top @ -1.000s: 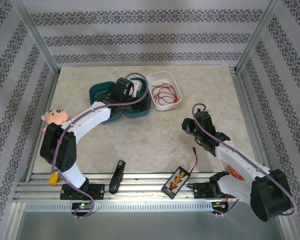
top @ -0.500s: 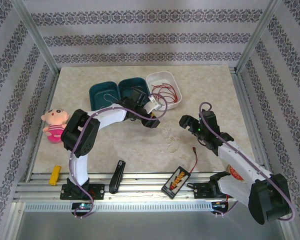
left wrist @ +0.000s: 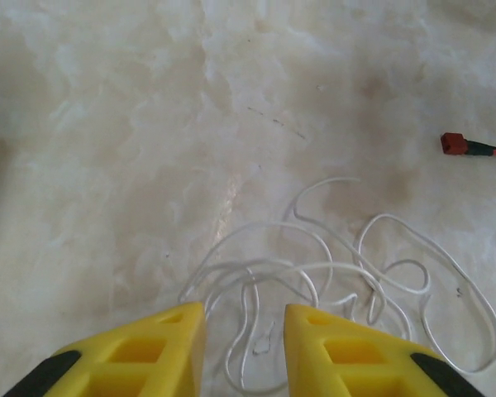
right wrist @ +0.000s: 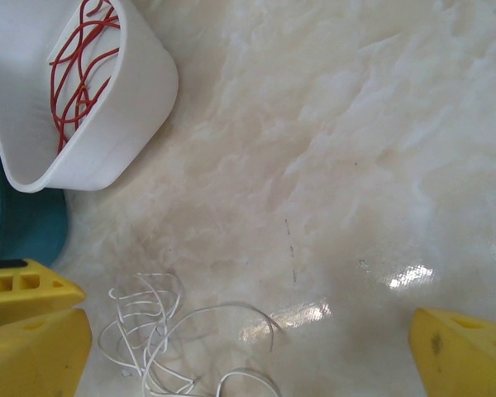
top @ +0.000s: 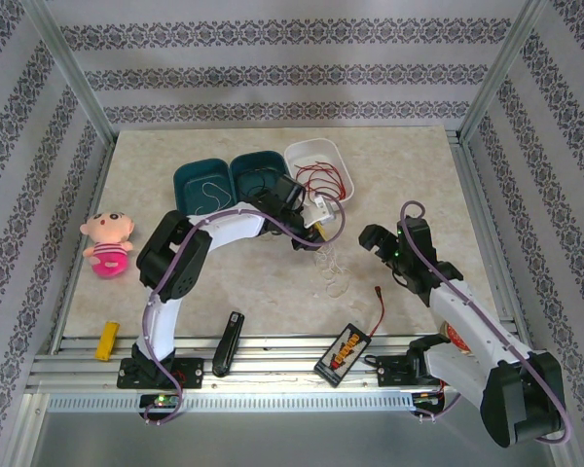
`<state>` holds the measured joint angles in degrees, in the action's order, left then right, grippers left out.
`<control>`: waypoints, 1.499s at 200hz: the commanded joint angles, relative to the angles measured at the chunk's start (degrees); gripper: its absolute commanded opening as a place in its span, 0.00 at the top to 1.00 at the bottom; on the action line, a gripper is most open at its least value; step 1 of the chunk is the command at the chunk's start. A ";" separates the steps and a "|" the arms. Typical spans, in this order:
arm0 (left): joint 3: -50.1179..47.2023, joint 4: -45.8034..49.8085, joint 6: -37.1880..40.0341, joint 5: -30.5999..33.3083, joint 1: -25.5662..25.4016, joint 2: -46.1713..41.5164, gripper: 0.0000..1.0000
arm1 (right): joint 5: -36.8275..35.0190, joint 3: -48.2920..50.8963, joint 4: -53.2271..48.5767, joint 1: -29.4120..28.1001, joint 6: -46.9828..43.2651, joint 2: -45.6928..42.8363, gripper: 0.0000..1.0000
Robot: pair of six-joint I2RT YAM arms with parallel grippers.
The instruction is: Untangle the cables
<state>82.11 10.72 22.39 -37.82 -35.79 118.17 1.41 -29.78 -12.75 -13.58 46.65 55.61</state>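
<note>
**Count.** I logged three tubs at the far side of the worktop [top: 409,165]: two teal tubs [top: 190,175] side by side and one white tub [right wrist: 140,107] to their right. I counted two cables with certainty. One red cable [right wrist: 83,58] lay coiled inside the white tub, and one white cable [left wrist: 314,269] lay on the bare worktop near the middle, in front of the tubs. Each teal tub showed a thin wire, but I could not tell its colour. Along the near edge lay one black bar [top: 229,342], one small yellow block [top: 105,341] and one black-and-yellow box [top: 346,348] with a short red lead [top: 382,306]. One doll [top: 107,243] sat at the left.

**Jaws.** The left jaws pointed down over the white cable with a narrow gap between them. Strands of the coil ran under that gap, and I saw nothing pinched. The right jaws stood fully apart, just right of the same coil, holding nothing.

**Materials and shapes.**
- The fingers [left wrist: 339,351] were yellow plastic with moulded hollow pockets.
- The worktop was glossy, pale and marble-patterned.
- The tubs were smooth, with rounded corners.
- Both cables were very thin and lay in loose, overlapping loops.
</note>
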 commanded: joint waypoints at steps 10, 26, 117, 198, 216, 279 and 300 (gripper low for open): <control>3.19 3.34 2.67 0.57 -1.48 2.01 0.71 | 0.00 1.13 -1.57 1.02 0.81 -1.09 0.02; 3.23 3.48 2.49 0.47 -1.56 2.45 0.71 | -0.07 1.38 -1.74 1.39 0.89 -1.30 0.02; 6.95 7.89 3.65 1.15 -2.42 6.73 0.79 | -0.18 1.47 -1.53 1.90 1.07 -1.15 0.02; 7.47 10.14 2.45 5.23 -2.97 6.96 0.78 | 2.46 0.45 -0.64 1.90 -0.39 0.44 0.02; 8.21 11.37 1.26 6.58 -2.97 7.74 0.66 | 3.06 0.21 -0.35 1.28 -0.64 1.34 0.02; 7.77 9.38 -3.36 6.72 -2.93 8.33 0.97 | 3.04 -1.38 1.25 -6.27 -2.57 4.47 0.10; 7.06 8.11 -5.17 6.80 -2.79 7.69 1.00 | 3.90 -0.69 2.46 -8.22 -2.76 5.28 0.25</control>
<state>89.65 19.53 20.01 -31.24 -38.30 125.91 4.21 -29.58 -12.36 -20.03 45.21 60.03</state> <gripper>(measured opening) 0.043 0.794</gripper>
